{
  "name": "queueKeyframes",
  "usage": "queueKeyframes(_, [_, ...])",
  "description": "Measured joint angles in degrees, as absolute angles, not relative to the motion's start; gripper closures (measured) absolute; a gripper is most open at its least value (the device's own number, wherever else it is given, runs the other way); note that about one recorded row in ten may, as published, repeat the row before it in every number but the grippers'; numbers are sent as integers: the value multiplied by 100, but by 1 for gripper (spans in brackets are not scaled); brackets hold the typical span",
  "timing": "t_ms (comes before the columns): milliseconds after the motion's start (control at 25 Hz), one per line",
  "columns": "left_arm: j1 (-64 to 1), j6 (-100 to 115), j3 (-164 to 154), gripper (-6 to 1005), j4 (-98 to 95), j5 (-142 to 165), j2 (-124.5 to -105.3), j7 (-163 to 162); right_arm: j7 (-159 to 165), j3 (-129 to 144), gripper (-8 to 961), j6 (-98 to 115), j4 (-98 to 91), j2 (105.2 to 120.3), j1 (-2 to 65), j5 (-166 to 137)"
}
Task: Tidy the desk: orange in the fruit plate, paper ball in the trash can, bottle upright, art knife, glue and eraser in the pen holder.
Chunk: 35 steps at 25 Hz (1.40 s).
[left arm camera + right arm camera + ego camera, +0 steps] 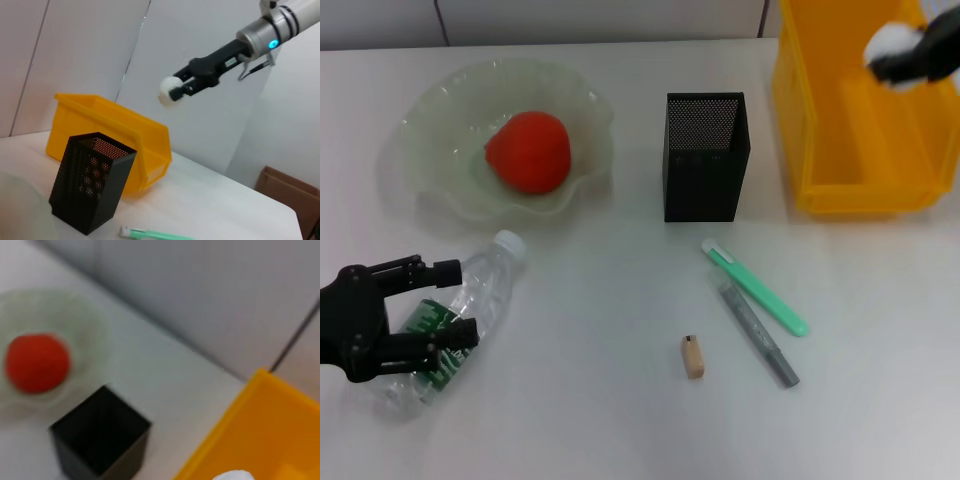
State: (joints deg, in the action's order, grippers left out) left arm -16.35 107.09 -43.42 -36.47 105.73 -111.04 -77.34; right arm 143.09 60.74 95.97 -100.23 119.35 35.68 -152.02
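My right gripper (898, 58) is releasing the white paper ball (888, 42) above the yellow trash can (860, 185); the left wrist view shows the same gripper (179, 90), ball (168, 91) and can (107, 131). The orange (527, 150) lies in the pale-green fruit plate (428, 112). The bottle (480, 295) lies on its side at the front left, cap towards the plate. My left gripper (442, 306) hovers above its labelled part with jaws apart. The black mesh pen holder (705, 158) stands mid-table. The green art knife (756, 288), grey glue stick (758, 333) and eraser (693, 357) lie in front of it.
The right wrist view shows the orange (36, 362), the pen holder (100, 440), the trash can's rim (235, 420) and the top of the paper ball (234, 475). A brown cardboard box (287, 192) stands beyond the table's far end.
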Motion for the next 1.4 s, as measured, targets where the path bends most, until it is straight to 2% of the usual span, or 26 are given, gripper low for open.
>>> queueKeyframes(360, [-1785,10716,-4338,182,-3732,10557,-11142,-7962,14069,6015,408,8462,-9365,11965,3209,-15081])
queueKeyframes(560, [-1892,10723,-4291,183,-4486,10552,-11251,-8864,13899,5728,211,8551,-9263,11963,2969,-14079])
queueKeyframes(720, [-1969,10724,-4329,184,-5390,10649,-11366,-9899,13381,5376,132,8766,-9208,11960,2624,-12990])
queueKeyframes(760, [-2002,10725,-4336,184,-5740,10742,-11407,-10290,12855,5179,112,9006,-9033,11947,2339,-12122])
queueKeyframes(800, [-2002,10725,-4336,184,-5740,10742,-11407,-10290,12855,5179,112,9006,-9033,11947,2339,-12122])
queueKeyframes(960, [-2390,10734,-4444,185,-7452,11808,-11714,-12293,10933,4880,113,9925,-7833,11908,1811,-10690])
queueKeyframes(1080, [-2660,10641,-5002,185,-8040,12689,-11846,-13265,10140,4779,114,10215,-7233,11908,1713,-10580])
queueKeyframes(1160, [-2856,10367,-5950,185,-8167,13348,-11855,-14122,9006,4536,114,10562,-5987,11890,1705,-10550])
queueKeyframes(1400, [-2945,9750,-6985,186,-8190,13970,-11865,-14906,7644,4319,116,10671,-4336,11786,1764,-10575])
